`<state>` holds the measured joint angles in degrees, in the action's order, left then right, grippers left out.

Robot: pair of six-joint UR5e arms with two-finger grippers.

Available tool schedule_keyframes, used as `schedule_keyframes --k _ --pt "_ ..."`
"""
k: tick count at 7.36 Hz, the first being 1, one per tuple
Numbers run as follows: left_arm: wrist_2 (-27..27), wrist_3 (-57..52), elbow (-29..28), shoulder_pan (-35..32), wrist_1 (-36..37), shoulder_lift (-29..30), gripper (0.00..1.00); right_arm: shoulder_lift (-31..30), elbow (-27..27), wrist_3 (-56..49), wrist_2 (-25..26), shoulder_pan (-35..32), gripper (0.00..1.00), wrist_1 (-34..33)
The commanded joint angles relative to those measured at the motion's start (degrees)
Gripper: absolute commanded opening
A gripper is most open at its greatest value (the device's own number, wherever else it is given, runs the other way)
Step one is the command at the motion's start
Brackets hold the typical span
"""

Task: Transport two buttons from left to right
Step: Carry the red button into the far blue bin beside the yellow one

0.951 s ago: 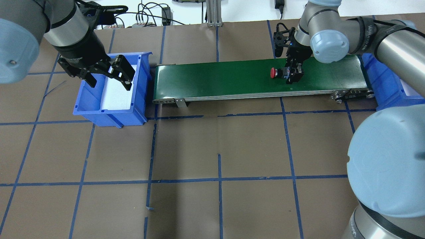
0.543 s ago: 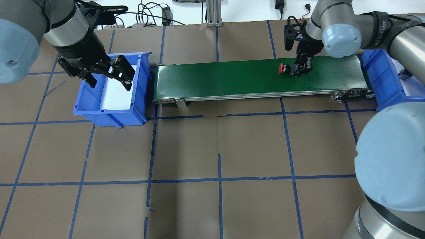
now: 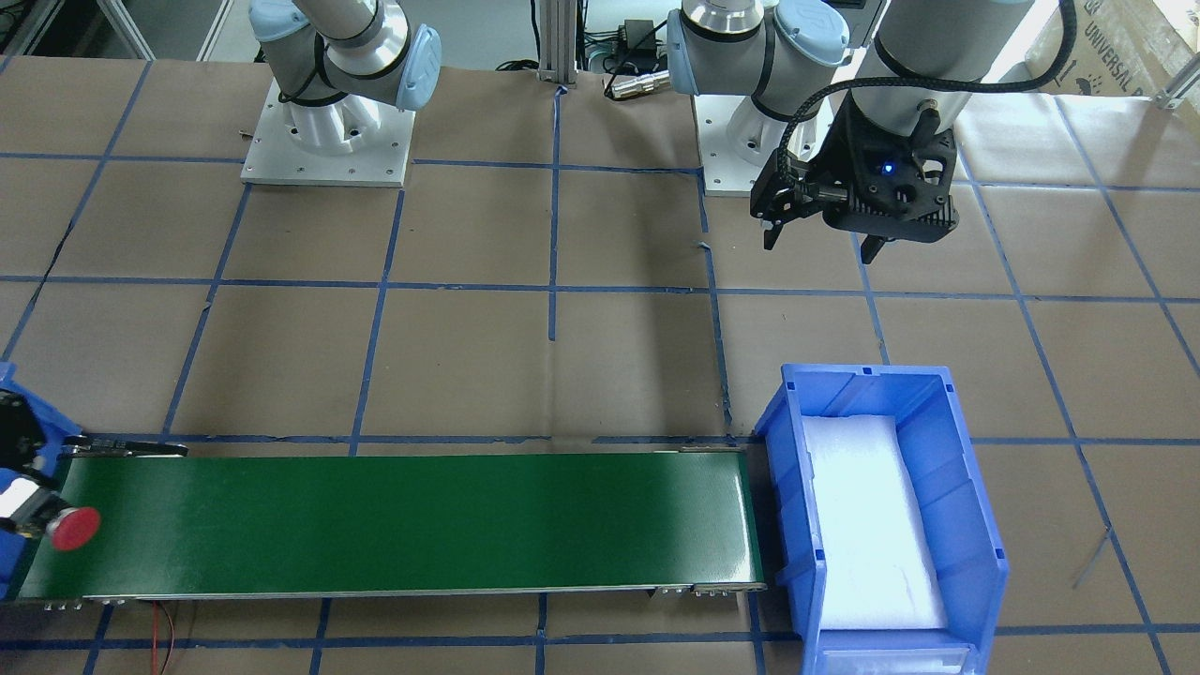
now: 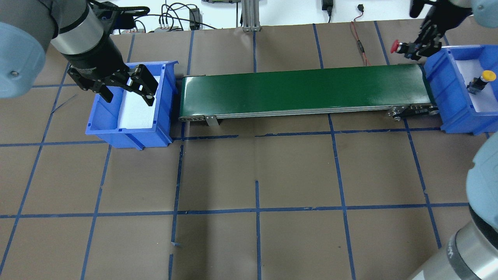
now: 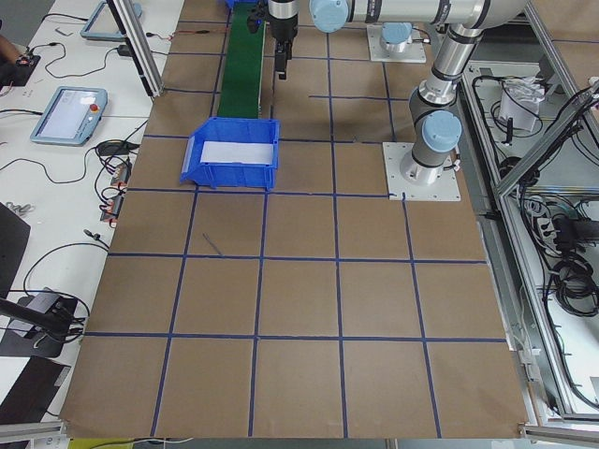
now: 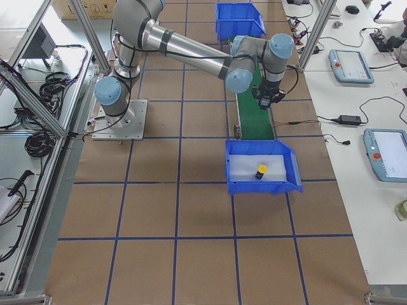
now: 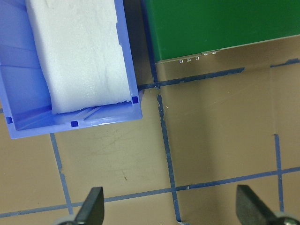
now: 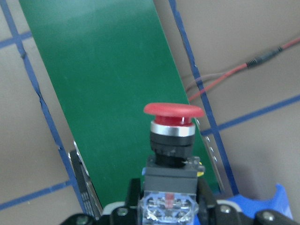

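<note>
The red mushroom-cap button (image 4: 396,46) (image 8: 173,117) hangs on its side in the air, with my right gripper (image 4: 415,48) (image 8: 171,208) shut on its black-and-silver body. It is over the far right end of the green conveyor belt (image 4: 303,91), just left of the right blue bin (image 4: 447,97). In the front view this button (image 3: 73,528) shows at the belt's left end. The yellow-cap button (image 4: 482,79) (image 6: 261,171) stands on white foam inside that bin. My left gripper (image 4: 130,91) (image 7: 171,211) is open and holds nothing, hovering above the bare table on the near side of the left blue bin (image 4: 132,134).
The left bin (image 3: 778,412) holds only a white foam pad (image 3: 867,525). A red cable (image 4: 360,42) lies on the brown paper behind the belt's right end. Blue tape lines grid the table. Tablets and cords lie on the side benches.
My right gripper has lifted the red button off the belt and carried it right and away, up beside the right bin. The left arm has not moved.
</note>
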<state>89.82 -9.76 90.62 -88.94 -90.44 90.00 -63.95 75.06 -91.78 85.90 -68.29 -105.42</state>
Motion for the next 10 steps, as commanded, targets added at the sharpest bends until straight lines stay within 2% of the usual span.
schedule_keyframes --k 1,3,4,5,7,8,10 --pt "0.0 0.0 0.0 0.0 0.0 0.0 1.0 0.8 -1.1 -4.7 1.1 7.8 0.07 -3.8" --pt "0.0 0.0 0.0 0.0 0.0 0.0 1.0 1.5 0.1 -4.8 0.9 16.1 0.11 -1.7" --pt "0.0 0.0 0.0 0.0 -0.1 0.0 1.0 2.2 1.4 -4.6 1.1 17.7 0.12 -2.0" --pt "0.1 0.0 0.0 0.0 -0.1 0.0 1.0 3.0 4.0 -2.9 1.1 17.7 0.19 -1.6" --pt "0.0 0.0 0.0 0.0 -0.1 0.0 1.0 3.0 7.8 0.3 1.1 17.4 0.23 -5.7" --pt "0.0 0.0 0.0 0.0 0.0 0.0 1.0 3.6 8.1 0.5 1.2 17.4 0.31 -5.6" --pt "0.0 0.0 0.0 0.0 -0.1 0.0 1.0 4.9 8.0 1.6 0.6 17.4 0.83 -5.8"
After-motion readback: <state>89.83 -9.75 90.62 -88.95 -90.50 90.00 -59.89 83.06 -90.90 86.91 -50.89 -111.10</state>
